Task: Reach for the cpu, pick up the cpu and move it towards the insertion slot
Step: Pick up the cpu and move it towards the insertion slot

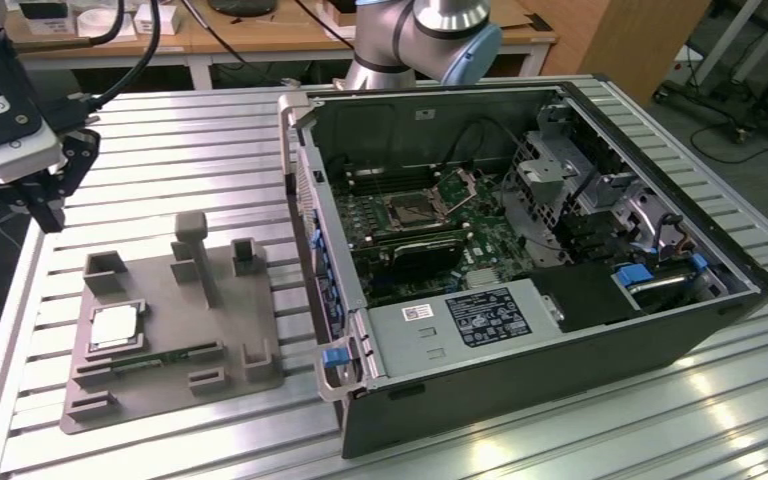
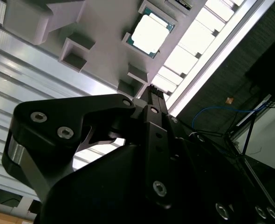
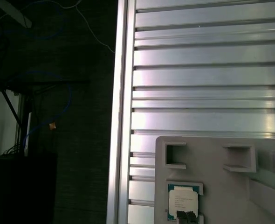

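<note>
Got the gripper (image 1: 48, 222) hanging in the air over the table's (image 1: 197, 130) edge on the exterior view's left, out past the far end of the grey tray (image 1: 157, 300). Touching nothing. Looks clenched too, fingertips (image 3: 181, 216) pressed together with nothing between them.

Found the cpu (image 1: 115, 328) lying flat, silver top up, in the square recess at the tray's corner nearest that same table edge. Well apart from the gripper. Same thing in the second wrist view, cpu (image 2: 150, 31) seated squarely in its pocket. In the first wrist view, cpu (image 3: 184, 201) again, with the dark tips of the gripper (image 3: 186, 215) poking in front of it.

Also a long green memory stick (image 1: 157, 357) along the tray's near edge, just beside the cpu.

Over toward the table's other side, an open computer case (image 1: 558, 400) lying on its side, green motherboard (image 1: 484, 235) inside. Insertion slot (image 1: 415, 210) on that board, dark centre showing and metal frame apparently swung up. Well apart from the cpu.
</note>
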Motion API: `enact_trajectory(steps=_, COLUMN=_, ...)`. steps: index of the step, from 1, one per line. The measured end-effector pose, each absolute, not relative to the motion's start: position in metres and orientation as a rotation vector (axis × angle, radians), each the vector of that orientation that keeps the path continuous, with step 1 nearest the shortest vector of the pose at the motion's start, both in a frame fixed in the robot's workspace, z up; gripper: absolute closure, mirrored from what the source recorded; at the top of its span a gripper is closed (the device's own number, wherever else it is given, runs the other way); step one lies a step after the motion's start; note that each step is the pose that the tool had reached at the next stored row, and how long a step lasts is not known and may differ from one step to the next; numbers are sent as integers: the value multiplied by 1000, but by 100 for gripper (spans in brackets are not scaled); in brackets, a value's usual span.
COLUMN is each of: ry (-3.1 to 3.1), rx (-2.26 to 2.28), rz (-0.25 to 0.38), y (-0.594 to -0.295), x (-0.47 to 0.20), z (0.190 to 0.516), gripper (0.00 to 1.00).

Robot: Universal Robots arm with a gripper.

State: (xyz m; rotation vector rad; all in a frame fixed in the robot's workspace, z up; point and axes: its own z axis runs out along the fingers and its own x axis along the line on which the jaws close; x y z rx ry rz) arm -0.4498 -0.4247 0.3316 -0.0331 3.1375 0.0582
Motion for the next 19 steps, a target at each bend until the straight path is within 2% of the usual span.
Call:
enact_trajectory(steps=15, ry=3136, rx=-31, rz=58, y=-440, x=-449, z=311, gripper=89)
enact_trajectory(steps=16, ry=3134, rx=-29, rz=58, y=-440, x=-449, z=309, gripper=83)
enact_trajectory(steps=17, ry=3132, rx=-28, rz=57, y=-441, x=-449, z=308, gripper=83)
enact_trajectory(steps=19, ry=3130, rx=-28, rz=52, y=-441, x=-449, z=305, gripper=71)
